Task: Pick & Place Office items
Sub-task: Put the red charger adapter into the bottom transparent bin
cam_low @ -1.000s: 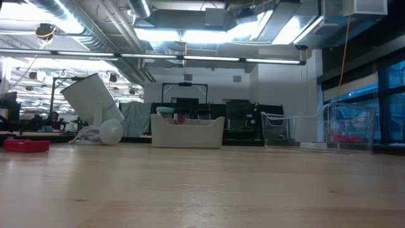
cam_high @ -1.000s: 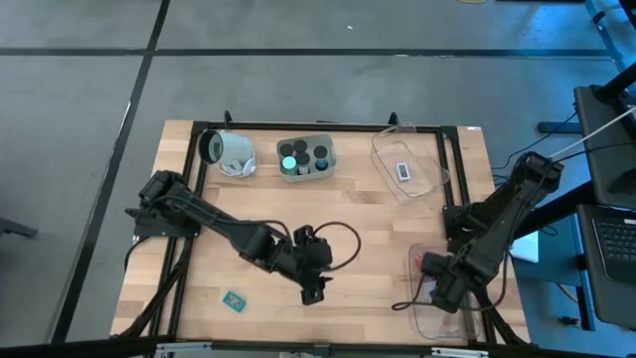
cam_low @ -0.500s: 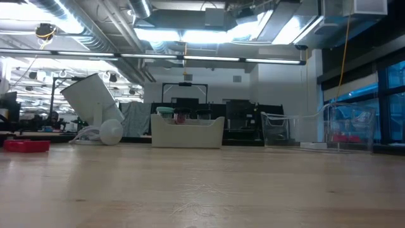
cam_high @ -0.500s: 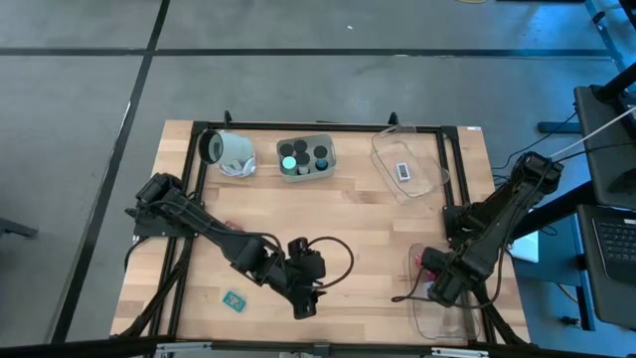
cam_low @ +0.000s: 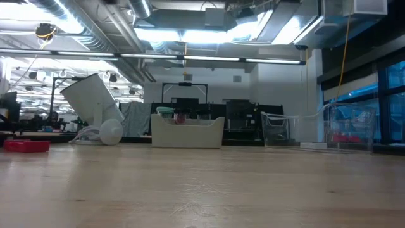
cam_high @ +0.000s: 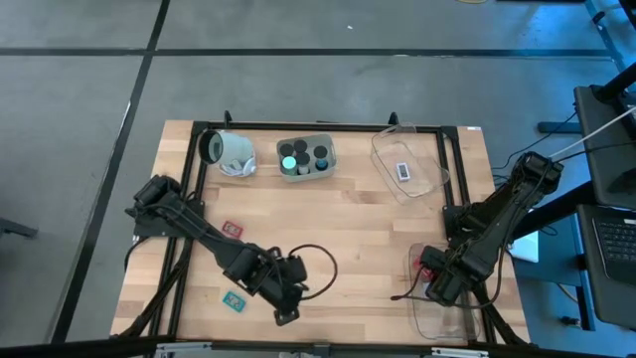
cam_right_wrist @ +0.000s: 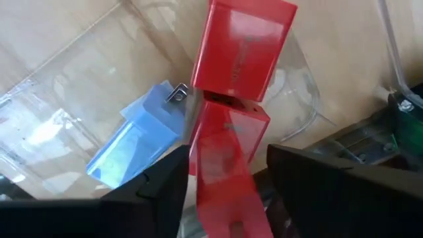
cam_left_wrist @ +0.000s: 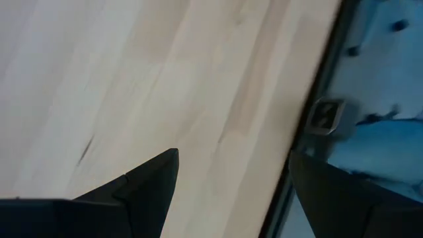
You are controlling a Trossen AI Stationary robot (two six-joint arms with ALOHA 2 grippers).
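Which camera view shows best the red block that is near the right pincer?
The right wrist view shows it best: the red block fills the frame, beside a blue item in the clear tray. The high view gives only a red speck at the right pincer. The low view shows a faint red patch; the left wrist view shows nothing.

A red block and a pale blue block lie in the clear tray on the light wooden table.

Two red blocks and a blue block lie in a clear tray.
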